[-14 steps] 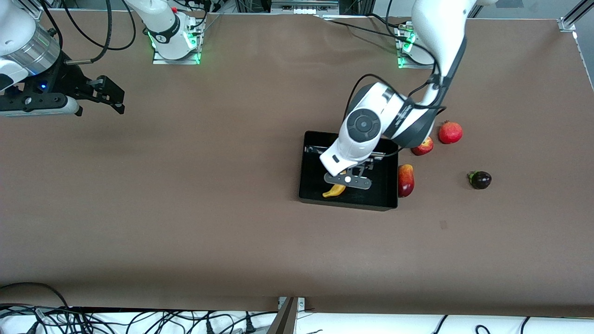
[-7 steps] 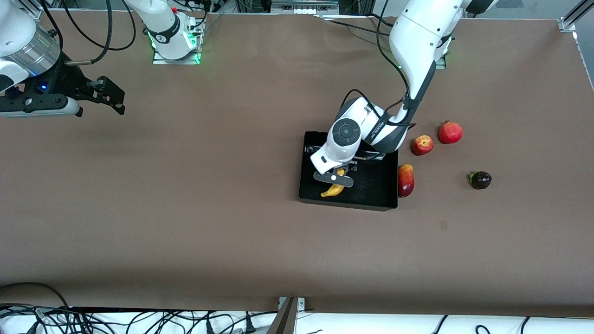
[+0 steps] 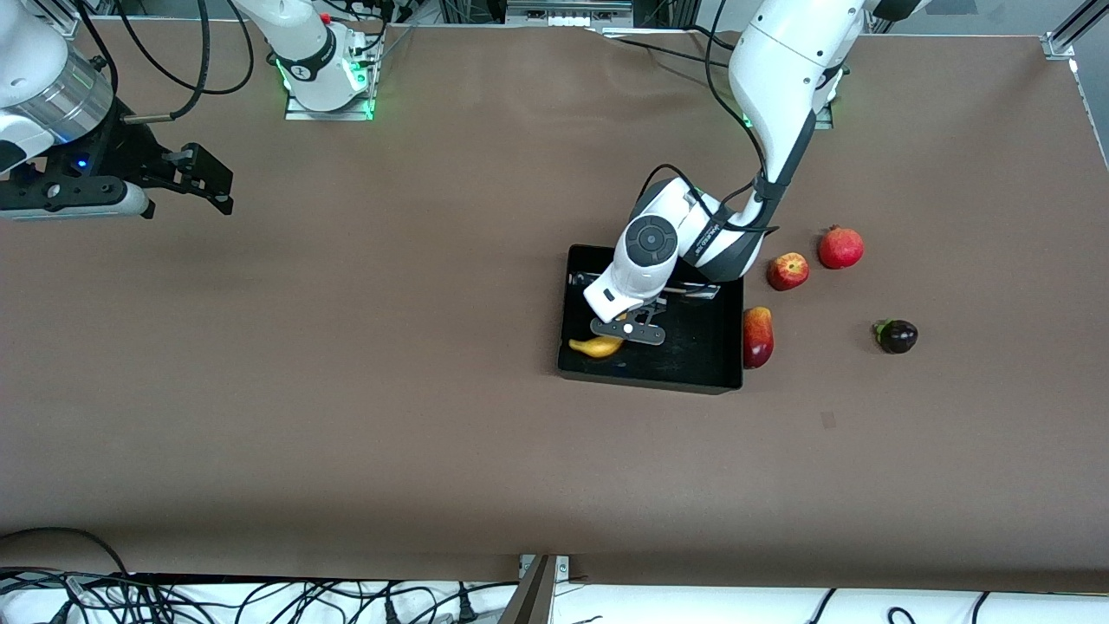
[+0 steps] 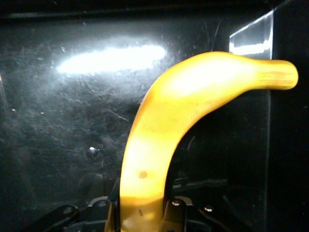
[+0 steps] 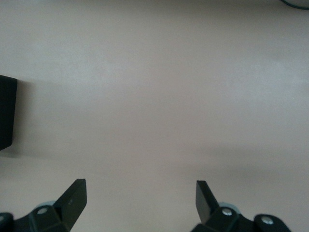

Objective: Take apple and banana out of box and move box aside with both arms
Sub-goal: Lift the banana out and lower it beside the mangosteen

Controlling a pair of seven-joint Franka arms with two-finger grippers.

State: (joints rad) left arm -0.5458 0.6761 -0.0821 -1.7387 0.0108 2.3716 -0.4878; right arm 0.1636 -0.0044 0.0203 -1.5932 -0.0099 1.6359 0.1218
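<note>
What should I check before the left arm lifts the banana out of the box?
1. Left pincer shut on the banana: ok; the left wrist view shows the banana clamped between the fingers.
2. Banana free of the box wall: cannot tell; its tip lies close to the wall toward the right arm's end.
3. Apple already out: ok; it sits on the table beside the box.
4. Set-down spot free: cannot tell; a red-and-yellow fruit lies against the box, near the apple, a pomegranate and a dark fruit.
5. Right pincer open, out of the way: ok; the arm waits over bare table.
</note>
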